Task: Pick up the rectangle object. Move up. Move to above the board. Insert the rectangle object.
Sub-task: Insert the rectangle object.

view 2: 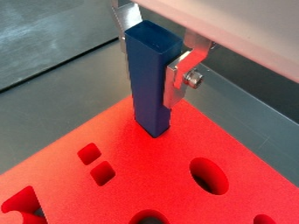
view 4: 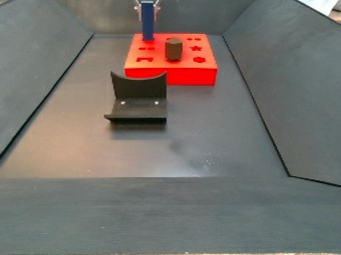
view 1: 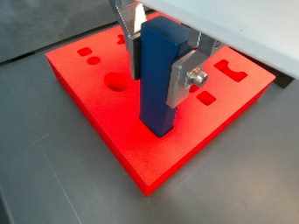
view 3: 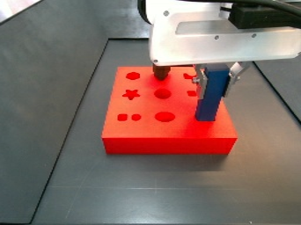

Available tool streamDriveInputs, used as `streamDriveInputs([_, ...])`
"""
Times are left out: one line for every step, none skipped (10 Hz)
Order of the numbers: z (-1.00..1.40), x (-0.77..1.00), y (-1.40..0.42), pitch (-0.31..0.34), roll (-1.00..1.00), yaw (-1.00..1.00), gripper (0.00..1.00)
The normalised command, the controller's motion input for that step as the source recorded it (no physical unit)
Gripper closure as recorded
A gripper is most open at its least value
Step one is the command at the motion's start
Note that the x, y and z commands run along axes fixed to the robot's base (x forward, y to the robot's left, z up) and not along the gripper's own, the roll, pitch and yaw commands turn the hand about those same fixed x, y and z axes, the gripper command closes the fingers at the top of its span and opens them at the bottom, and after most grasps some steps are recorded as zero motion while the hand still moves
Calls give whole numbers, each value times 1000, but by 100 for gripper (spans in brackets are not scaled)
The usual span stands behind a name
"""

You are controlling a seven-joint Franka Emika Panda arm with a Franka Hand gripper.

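My gripper [view 1: 160, 74] is shut on the rectangle object [view 1: 160, 83], a tall blue bar held upright between the silver fingers [view 1: 183, 80]. The bar's lower end meets the top of the red-orange board [view 1: 117, 131] near one edge; I cannot tell whether it sits in a cut-out. The other wrist view shows the gripper [view 2: 152, 74], the bar [view 2: 149, 87] and the board [view 2: 140, 175] the same way. In a side view the gripper [view 3: 216, 75] holds the bar [view 3: 210, 98] over the board's [view 3: 165, 136] right front part. At the far end of a side view are the bar [view 4: 147, 15], gripper [view 4: 147, 5] and board [view 4: 193, 72].
A short brown cylinder peg [view 4: 173, 48] stands on the board; it also shows under the gripper body [view 3: 161, 72]. The dark fixture [view 4: 138, 100] stands on the floor in front of the board. Sloping dark walls [view 4: 54, 90] enclose the floor.
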Motion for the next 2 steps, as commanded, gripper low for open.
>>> streamDriveInputs([0, 0, 3, -13, -7, 0, 100])
streamDriveInputs([0, 0, 0, 0, 0, 0, 100])
